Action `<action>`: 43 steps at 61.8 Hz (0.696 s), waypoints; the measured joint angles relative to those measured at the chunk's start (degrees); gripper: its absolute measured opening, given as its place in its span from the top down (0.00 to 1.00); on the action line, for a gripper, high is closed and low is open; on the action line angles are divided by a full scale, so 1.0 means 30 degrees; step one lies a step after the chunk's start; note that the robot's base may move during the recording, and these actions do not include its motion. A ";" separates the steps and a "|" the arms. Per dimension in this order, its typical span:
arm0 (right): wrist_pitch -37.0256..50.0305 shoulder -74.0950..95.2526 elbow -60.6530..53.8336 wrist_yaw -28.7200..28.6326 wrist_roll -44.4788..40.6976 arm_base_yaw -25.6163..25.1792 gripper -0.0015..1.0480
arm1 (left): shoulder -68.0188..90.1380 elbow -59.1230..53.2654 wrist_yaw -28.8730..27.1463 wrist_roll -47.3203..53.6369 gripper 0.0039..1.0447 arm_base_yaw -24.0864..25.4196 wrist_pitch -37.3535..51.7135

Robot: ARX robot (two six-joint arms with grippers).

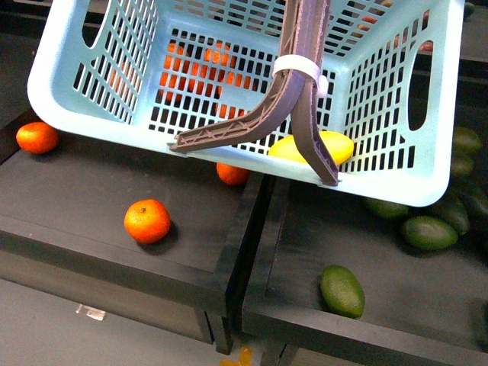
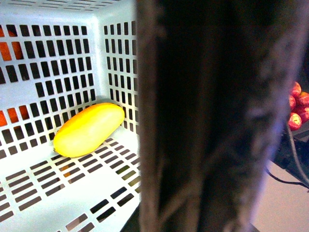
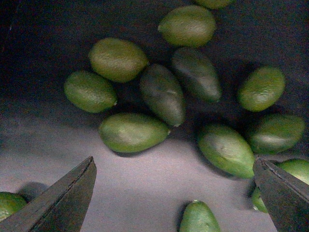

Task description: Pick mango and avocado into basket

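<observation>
The pale teal basket hangs tilted above the black shelves. My left gripper is shut on its brown handle, which fills the left wrist view as a blurred brown handle and hides the fingers. The yellow mango lies inside the basket, resting in a bottom corner as the mango. My right gripper is open above a cluster of several green avocados, with one avocado and another just beyond the fingertips. A lone avocado lies near the front edge of the right tray.
Oranges lie on the left black tray. A raised divider separates the two trays. More avocados lie at the right under the basket. Red apples show beyond the basket.
</observation>
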 joint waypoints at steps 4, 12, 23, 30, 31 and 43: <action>0.0102 0.1282 0.0546 -0.0925 -0.0619 0.0066 0.07 | 0.0000 0.0000 -0.0015 0.0000 0.95 0.0000 0.0000; -0.0372 0.3577 0.1712 -0.2696 -0.1960 0.0328 0.07 | 0.0000 0.0000 -0.0051 0.0000 0.95 0.0015 0.0000; -0.1683 0.5421 0.3359 -0.4903 -0.3767 0.0597 0.07 | 0.0000 0.0000 -0.0029 0.0000 0.95 0.0007 0.0000; -0.2681 0.6382 0.4561 -0.5625 -0.5355 0.0619 0.07 | 0.0000 0.0000 -0.0007 0.0000 0.95 0.0007 0.0000; -0.2769 0.6470 0.4670 -0.5646 -0.5530 0.0619 0.07 | 0.0000 0.0000 -0.0007 0.0000 0.95 0.0015 0.0000; -0.3934 0.7803 0.6382 -0.5581 -0.8757 0.0393 0.07 | 0.0000 0.0000 0.0000 0.0000 0.95 0.0007 0.0000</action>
